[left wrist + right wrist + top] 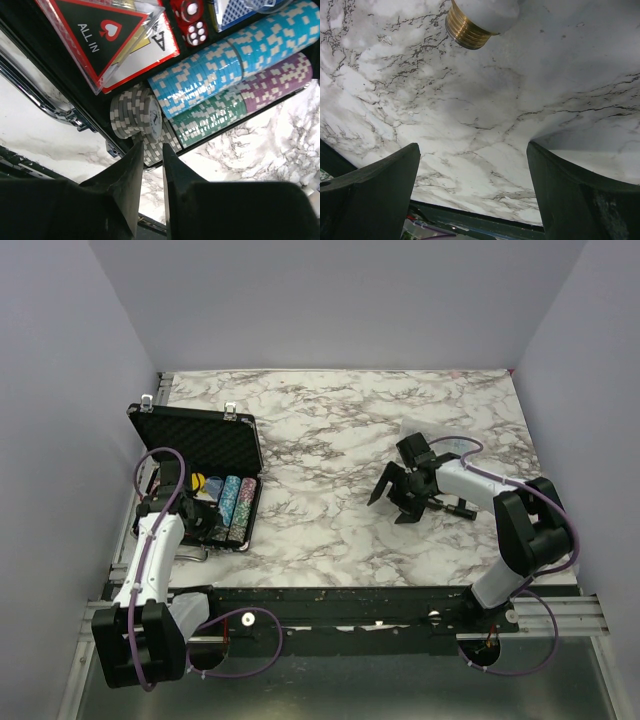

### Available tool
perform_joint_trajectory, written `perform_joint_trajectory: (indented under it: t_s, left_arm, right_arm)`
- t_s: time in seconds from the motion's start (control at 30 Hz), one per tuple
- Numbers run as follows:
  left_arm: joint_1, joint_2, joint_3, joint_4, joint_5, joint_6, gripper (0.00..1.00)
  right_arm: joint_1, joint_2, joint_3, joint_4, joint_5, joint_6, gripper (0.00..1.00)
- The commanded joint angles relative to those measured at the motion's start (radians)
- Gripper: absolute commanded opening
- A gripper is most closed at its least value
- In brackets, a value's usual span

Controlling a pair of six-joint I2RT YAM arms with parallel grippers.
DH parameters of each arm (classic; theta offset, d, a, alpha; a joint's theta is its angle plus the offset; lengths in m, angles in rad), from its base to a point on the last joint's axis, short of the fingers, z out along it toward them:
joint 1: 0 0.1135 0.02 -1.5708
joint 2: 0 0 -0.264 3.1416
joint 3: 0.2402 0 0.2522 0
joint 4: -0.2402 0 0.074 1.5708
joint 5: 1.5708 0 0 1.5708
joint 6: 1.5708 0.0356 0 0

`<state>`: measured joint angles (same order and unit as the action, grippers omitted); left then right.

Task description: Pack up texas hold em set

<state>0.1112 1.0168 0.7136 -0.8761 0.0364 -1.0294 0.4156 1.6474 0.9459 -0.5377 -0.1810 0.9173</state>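
Observation:
The black case [200, 440] of the texas hold em set lies open at the table's left, its lid tilted back. Rows of blue [200, 80], green [210, 117] and purple chips [275, 82] fill its base, with a short stack of grey chips [130, 112] and a white round chip [154, 117] at the near end. My left gripper [152, 145] hovers just over that grey stack, jaws a narrow gap apart with nothing between them. My right gripper [393, 498] stands wide open over bare marble at the right, holding nothing.
In the case also lie a clear "ALL IN" triangle [100, 35], red dice [192, 20] and a blue-backed deck [240, 10]. A light bulb with a brass screw base [470, 25] lies just beyond the right gripper. Grey walls close in the table.

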Motion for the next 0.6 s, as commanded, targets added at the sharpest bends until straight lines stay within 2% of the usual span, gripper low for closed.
perform_joint_trajectory:
  t_s: [0.0,0.3,0.43,0.57]
  left_arm:
    - [0.008,0.032,-0.034,0.034,0.019,-0.013,0.19]
    - [0.010,0.156,0.024,0.108,-0.016,0.028,0.13]
    - [0.011,0.140,0.046,0.084,-0.041,0.046,0.13]
    - [0.012,0.095,0.043,0.057,-0.054,0.051,0.18]
  right_arm:
    - [-0.002,-0.012,-0.032,0.017,0.000,0.001,0.89]
    - [-0.002,-0.023,-0.040,0.012,0.015,0.000,0.89]
    - [-0.002,-0.019,-0.047,0.019,0.011,0.005,0.89]
    - [-0.002,-0.003,-0.052,0.038,-0.004,0.009,0.89]
